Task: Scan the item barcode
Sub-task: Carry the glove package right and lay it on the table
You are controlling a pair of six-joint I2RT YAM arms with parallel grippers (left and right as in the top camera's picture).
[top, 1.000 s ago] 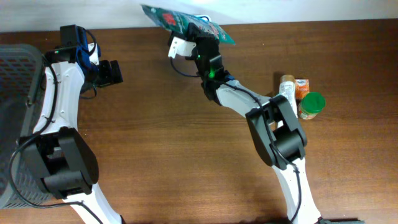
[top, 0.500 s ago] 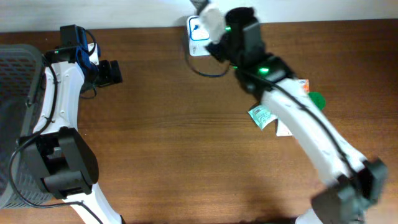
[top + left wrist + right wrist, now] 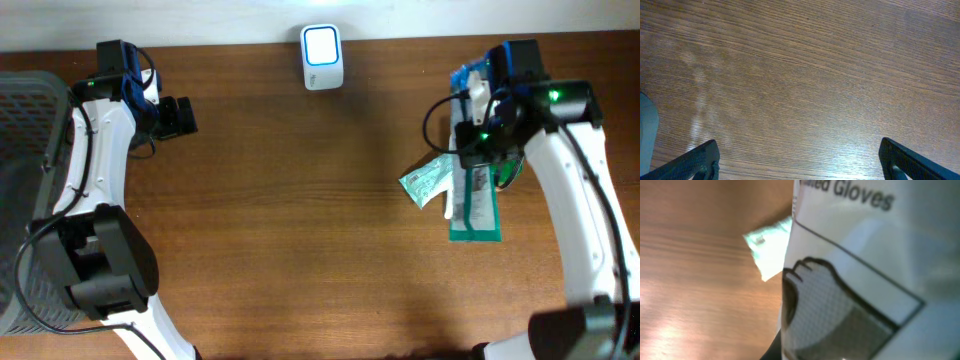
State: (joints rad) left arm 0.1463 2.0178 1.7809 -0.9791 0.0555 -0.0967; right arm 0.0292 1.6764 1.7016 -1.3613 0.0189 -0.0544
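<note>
The item is a flat glove packet [image 3: 474,205] with a green edge, printed with "Gloves" and a hand outline [image 3: 850,275]. It hangs from my right gripper [image 3: 478,142] at the right side of the table. That gripper is shut on the packet's middle, and the packet hides the fingers in the right wrist view. The white barcode scanner [image 3: 322,45] stands at the back centre, well to the left of the packet. My left gripper [image 3: 181,115] is open over bare wood at the back left. Both its fingertips [image 3: 700,160] show wide apart with nothing between them.
A small green-and-white sachet [image 3: 427,184] lies on the table just left of the hanging packet, and the same sachet [image 3: 769,255] shows in the right wrist view. A dark mesh basket [image 3: 20,200] fills the left edge. My right arm covers other small items at the right.
My right arm has swung from the scanner at the back centre to the right side, carrying the glove packet with it. The scanner now stands uncovered. The left arm has not moved.
</note>
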